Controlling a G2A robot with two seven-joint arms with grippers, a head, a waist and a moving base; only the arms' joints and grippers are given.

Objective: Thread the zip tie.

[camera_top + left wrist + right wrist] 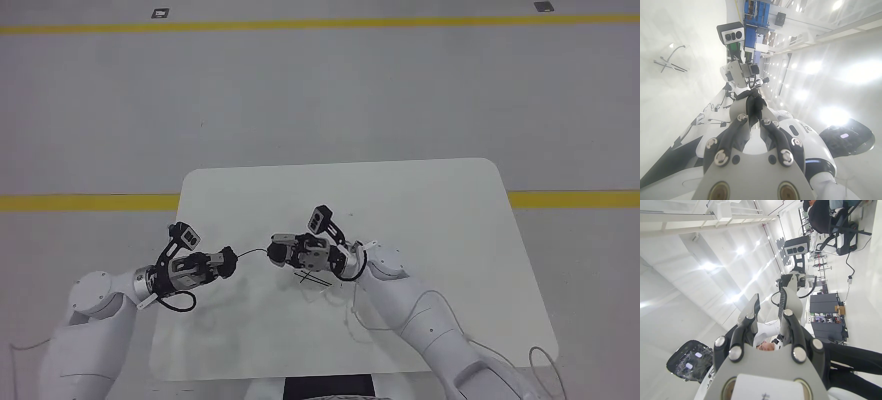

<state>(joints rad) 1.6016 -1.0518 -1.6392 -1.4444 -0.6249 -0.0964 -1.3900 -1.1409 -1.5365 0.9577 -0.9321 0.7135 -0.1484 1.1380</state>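
Grey floor (100, 120) banded with yellow lines (300, 24) is seen around a white surface (430, 220). A zip tie (250, 252) is held in the air above it, near a small heap of loose ties (312, 281) and on the left arm's side of that heap. One end of the tie is clamped in the left hand (228, 262), which is closed on it. From there the thin strap is run toward the right hand (283, 250), which is poised just beside the heap. That hand's fingers (753, 306) are spread apart, and nothing is seen gripped between them.

Which end of the strap is the tip and which the head cannot be made out. Because the strap is pinched at one end only, its free end is judged liable to droop or swing, so the slot could be missed when the ends are brought together. If the right hand is closed off-line, the strap could be bent or pulled out of the left hand's grip.

The heap lies directly in the right hand's working area. If that hand is lowered, the loose ties could be swept aside or a wrong tie caught up.
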